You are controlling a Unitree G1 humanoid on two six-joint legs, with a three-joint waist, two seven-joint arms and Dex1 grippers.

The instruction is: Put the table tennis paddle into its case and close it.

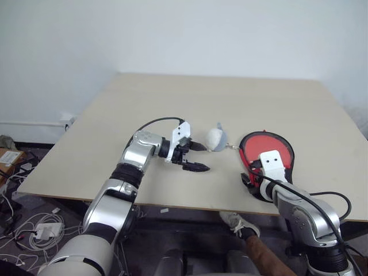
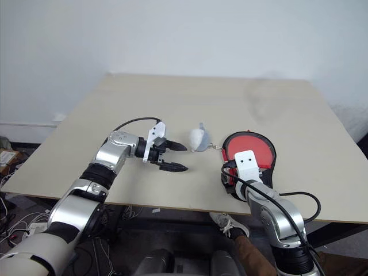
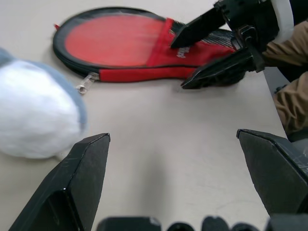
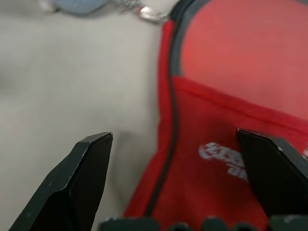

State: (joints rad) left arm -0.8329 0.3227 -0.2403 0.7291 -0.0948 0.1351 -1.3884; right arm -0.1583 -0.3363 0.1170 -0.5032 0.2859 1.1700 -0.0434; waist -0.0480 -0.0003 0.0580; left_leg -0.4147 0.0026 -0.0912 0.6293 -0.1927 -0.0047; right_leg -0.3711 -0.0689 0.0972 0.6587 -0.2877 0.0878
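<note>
The red case (image 1: pixel 275 144) with black edging lies flat near the table's front right, its narrow handle end toward me. A short chain links its zip puller (image 3: pixel 84 86) to a white and grey plush charm (image 1: pixel 216 138). I cannot tell how far the zip is drawn. The paddle's red face shows through the case's clear window; no handle shows. My right gripper (image 1: pixel 250 172) hangs open just above the case's handle end, over the white logo (image 4: pixel 226 159). To the left of the charm, my left gripper (image 1: pixel 206 157) is open and points right at the case, with nothing between its fingers.
The pale table (image 1: pixel 172 103) runs wide to the back and left. A person's shoe and trouser leg (image 1: pixel 238 223) show below the front edge. Cables and a power strip (image 1: pixel 40 230) lie on the floor at the left.
</note>
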